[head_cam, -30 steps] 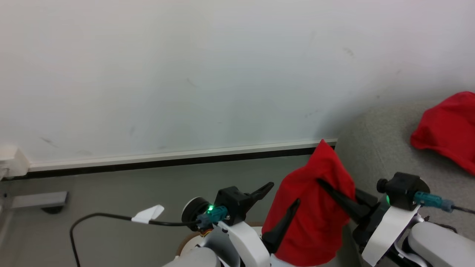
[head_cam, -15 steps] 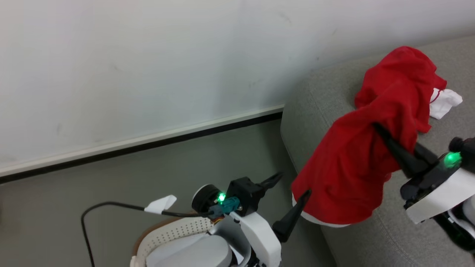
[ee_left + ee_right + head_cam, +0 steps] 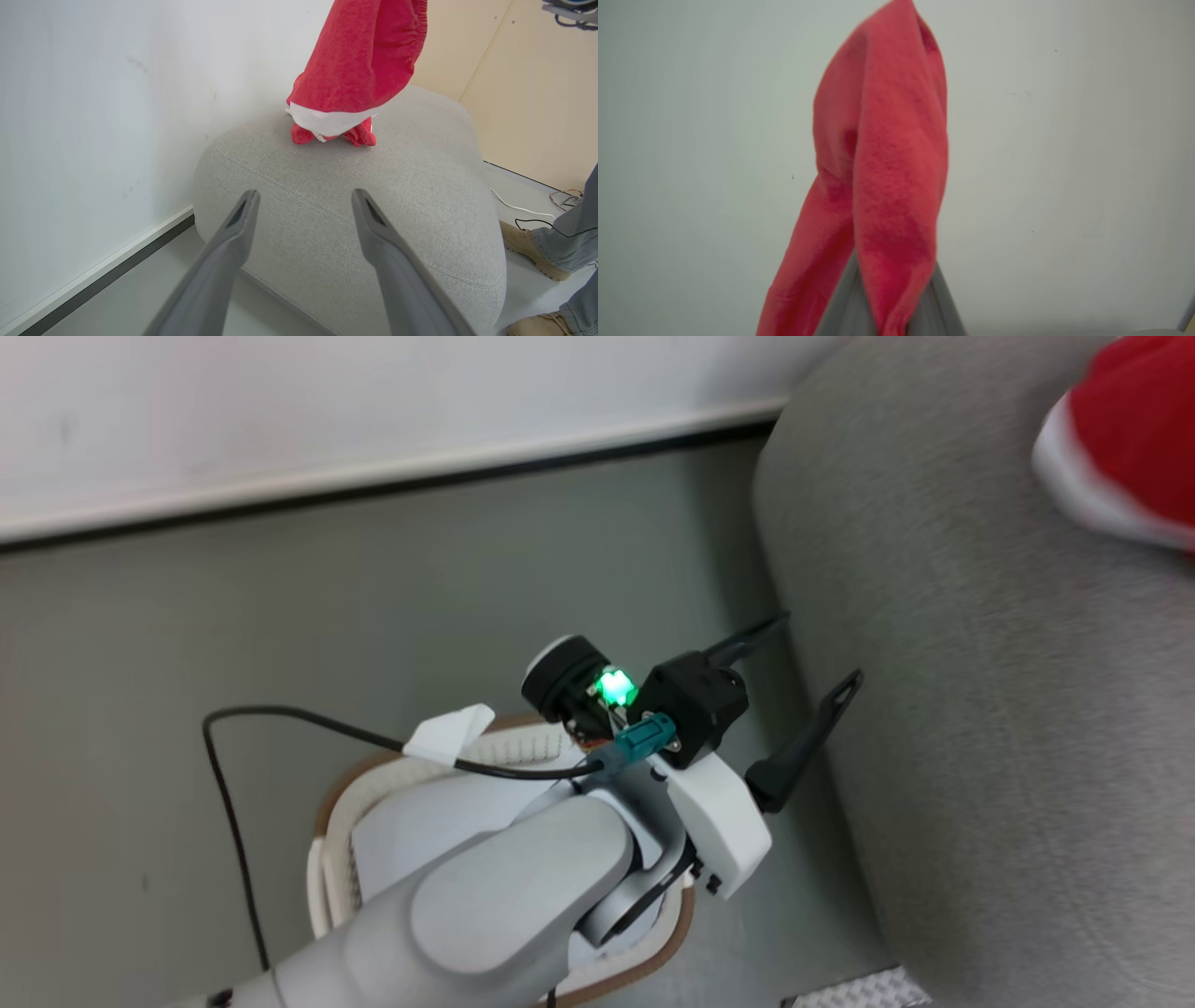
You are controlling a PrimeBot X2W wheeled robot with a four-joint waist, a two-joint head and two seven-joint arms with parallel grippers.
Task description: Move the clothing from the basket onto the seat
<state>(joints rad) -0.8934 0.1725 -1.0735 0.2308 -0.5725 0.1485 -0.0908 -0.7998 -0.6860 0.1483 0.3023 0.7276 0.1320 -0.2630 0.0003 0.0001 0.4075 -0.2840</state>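
The red clothing [image 3: 359, 60] with white trim hangs over the grey sofa seat [image 3: 355, 224], and its lower end is clear of the cushion. Its edge also shows at the head view's top right as red clothing [image 3: 1125, 439] above the seat [image 3: 980, 728]. My right gripper [image 3: 888, 284] is shut on the clothing [image 3: 887, 154], which drapes over its grey fingers [image 3: 840, 308]. My left gripper [image 3: 817, 649] is open and holds nothing, beside the seat's edge and above the basket [image 3: 322, 812]. Its fingers [image 3: 233, 242] point at the seat.
Something white lies in the basket under my left arm [image 3: 523, 887]. A black cable [image 3: 224, 784] runs over the grey floor. A white wall with a dark baseboard [image 3: 373, 485] stands behind. A person's boots and trouser legs [image 3: 537, 247] are beside the seat's far side.
The head camera has swung down and left. My right gripper has carried the clothing farther over the seat and out of the head view. The left gripper stays open.
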